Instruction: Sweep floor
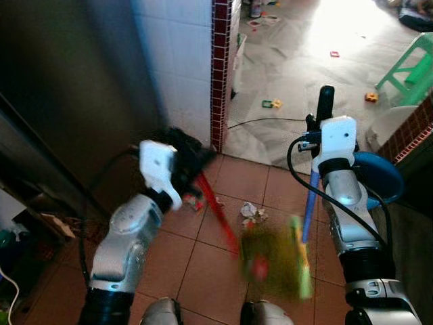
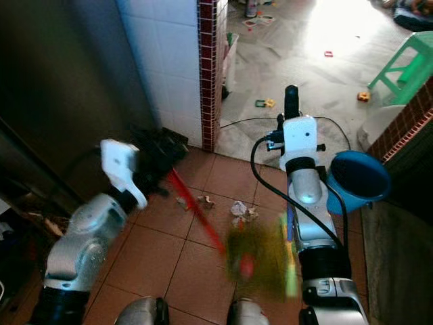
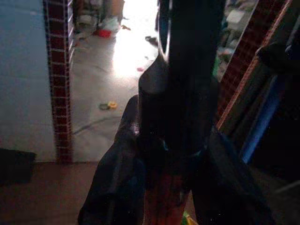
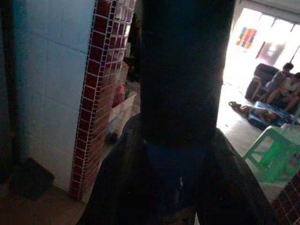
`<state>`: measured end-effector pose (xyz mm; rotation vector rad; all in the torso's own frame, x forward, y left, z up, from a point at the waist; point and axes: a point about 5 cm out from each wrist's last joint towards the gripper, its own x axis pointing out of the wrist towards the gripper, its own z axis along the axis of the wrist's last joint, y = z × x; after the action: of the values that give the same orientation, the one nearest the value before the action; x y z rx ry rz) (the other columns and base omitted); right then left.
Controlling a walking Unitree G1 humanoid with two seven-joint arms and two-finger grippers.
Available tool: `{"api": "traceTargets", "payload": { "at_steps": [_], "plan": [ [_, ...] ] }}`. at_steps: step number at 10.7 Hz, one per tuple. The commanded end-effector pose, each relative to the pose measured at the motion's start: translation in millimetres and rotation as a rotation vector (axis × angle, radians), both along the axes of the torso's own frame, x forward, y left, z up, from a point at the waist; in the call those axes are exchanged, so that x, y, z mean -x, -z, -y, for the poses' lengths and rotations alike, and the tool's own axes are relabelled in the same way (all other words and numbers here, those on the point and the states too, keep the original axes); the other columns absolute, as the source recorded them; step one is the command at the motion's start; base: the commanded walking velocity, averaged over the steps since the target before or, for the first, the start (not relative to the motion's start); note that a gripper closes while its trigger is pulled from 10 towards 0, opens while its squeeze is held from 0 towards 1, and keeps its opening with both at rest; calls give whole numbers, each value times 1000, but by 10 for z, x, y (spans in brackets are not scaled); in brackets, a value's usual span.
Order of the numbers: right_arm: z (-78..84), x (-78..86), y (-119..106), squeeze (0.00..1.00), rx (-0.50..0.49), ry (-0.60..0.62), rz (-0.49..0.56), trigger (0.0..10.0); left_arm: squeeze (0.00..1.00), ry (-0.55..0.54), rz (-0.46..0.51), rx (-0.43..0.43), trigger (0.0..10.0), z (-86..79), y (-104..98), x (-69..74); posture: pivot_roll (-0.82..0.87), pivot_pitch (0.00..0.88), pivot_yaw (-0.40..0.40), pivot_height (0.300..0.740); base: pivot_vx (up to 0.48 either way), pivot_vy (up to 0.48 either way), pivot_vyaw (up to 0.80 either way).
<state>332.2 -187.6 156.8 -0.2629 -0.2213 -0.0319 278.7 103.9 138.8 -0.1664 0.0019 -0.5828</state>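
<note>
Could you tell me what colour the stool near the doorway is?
The stool is green, clearest in the right wrist view.

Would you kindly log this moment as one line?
left gripper: shut on red-handled broom | right gripper: shut on blue-handled dustpan | crumpled paper scraps on terracotta tiles

Two silver arms are seen, each ending in one gripper: the left gripper at centre left of the frame and the right gripper at upper right. One red-handled broom is counted, its blurred green-yellow head at lower centre. One blue basin is seen at the right edge. One clump of crumpled litter is noted on the tiles at centre. One green stool stands at upper right. Three small toys are scattered on the grey floor above: green-yellow toy, red toy and orange toy. One red-tiled pillar edge is counted at upper centre.
</note>
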Motion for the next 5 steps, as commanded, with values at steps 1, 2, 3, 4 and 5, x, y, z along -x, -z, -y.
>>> {"api": "traceTargets", "payload": {
  "at_steps": [1, 2, 3, 4, 5],
  "plan": [
    [-10, 12, -43, 0, -32, 3, 29, 10000, 0, -71, 80, -65, 10000, -104, -95, -40, 9, 32, 19, 740, 0, 0, 0],
    [-25, 19, -28, 0, -55, 5, 25, 10000, 0, -98, 103, -120, 10000, -122, -78, -40, 9, 32, 19, 740, 0, 0, 0],
    [-93, 25, -14, 0, -56, -6, 20, 10000, 0, -103, 106, -142, 10000, -109, -82, -37, 19, 34, 5, 740, 0, 0, 0],
    [-118, 20, -12, 0, -63, -8, 15, 10000, 0, -102, 111, -143, 10000, -102, -102, -40, 22, 37, 2, 740, 0, 0, 0],
    [-172, 14, -32, 0, -56, -11, 15, 10000, 0, -94, 151, -143, 10000, -38, -199, -67, 27, 48, -11, 740, 0, 0, 0]
  ]
}}
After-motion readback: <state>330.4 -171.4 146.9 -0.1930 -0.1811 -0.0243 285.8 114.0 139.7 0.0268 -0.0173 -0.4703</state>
